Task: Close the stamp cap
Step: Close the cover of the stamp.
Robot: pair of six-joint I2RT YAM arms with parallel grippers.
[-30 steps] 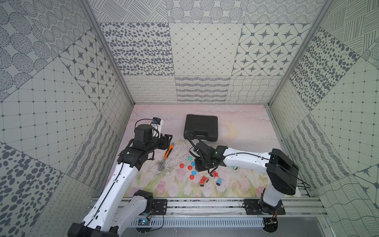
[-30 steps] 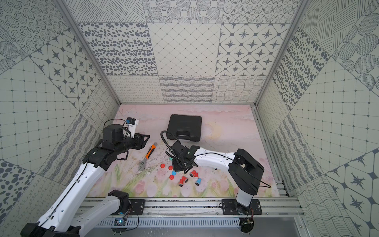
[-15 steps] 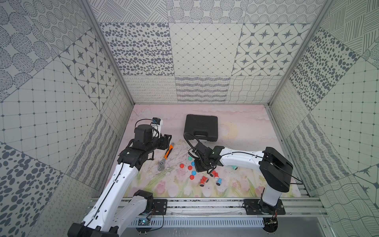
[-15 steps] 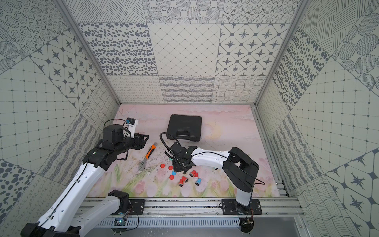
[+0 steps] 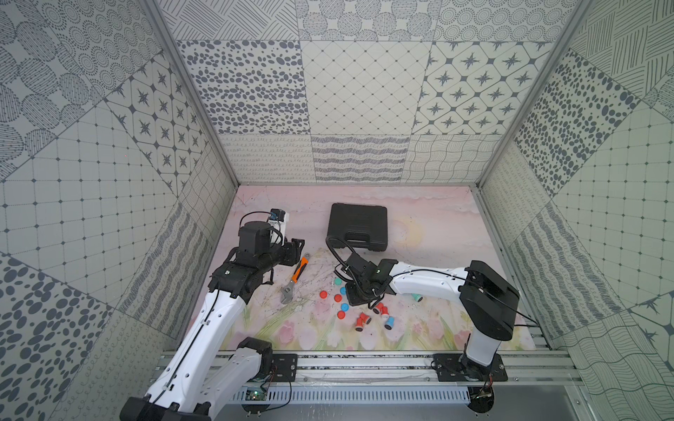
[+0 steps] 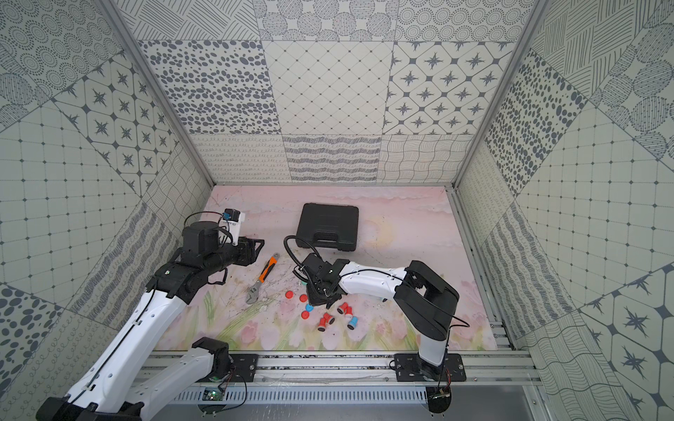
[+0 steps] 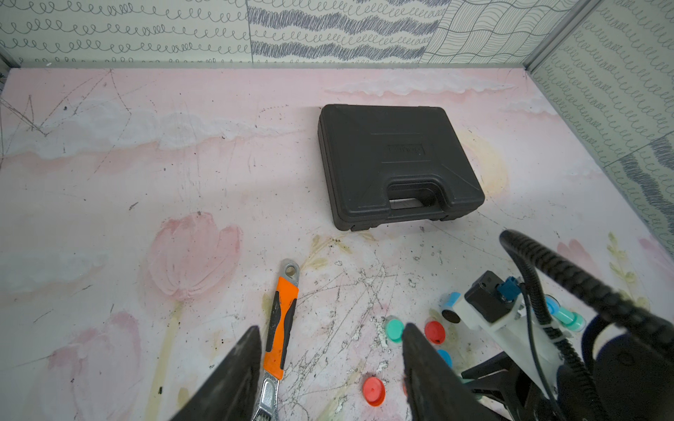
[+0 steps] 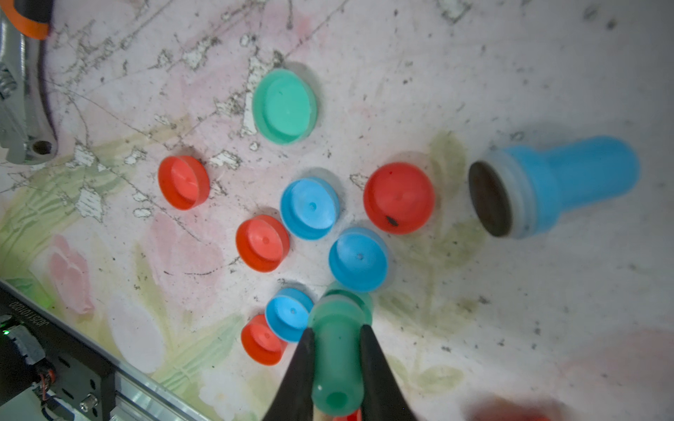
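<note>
Green stamp (image 8: 337, 350) sits clamped between the right fingers (image 8: 299, 368), its wide end toward the table (image 8: 474, 54), among loose caps. A green cap (image 8: 284, 105) lies apart on the table. The left fingers (image 7: 237, 371) stand open and empty above the wrench (image 7: 281, 328).

Both top views hung high over the aluminium front rail (image 5: 364, 362), angled down and back; near-identical, each covering the whole pink floral tabletop (image 5: 430, 226). Left wrist cam looked low, forward, toward the black plastic carry case (image 7: 394, 160). Right wrist cam faced down, close. Wrist views shared the green round plastic cap (image 7: 392, 328) (image 8: 284, 105).
</note>
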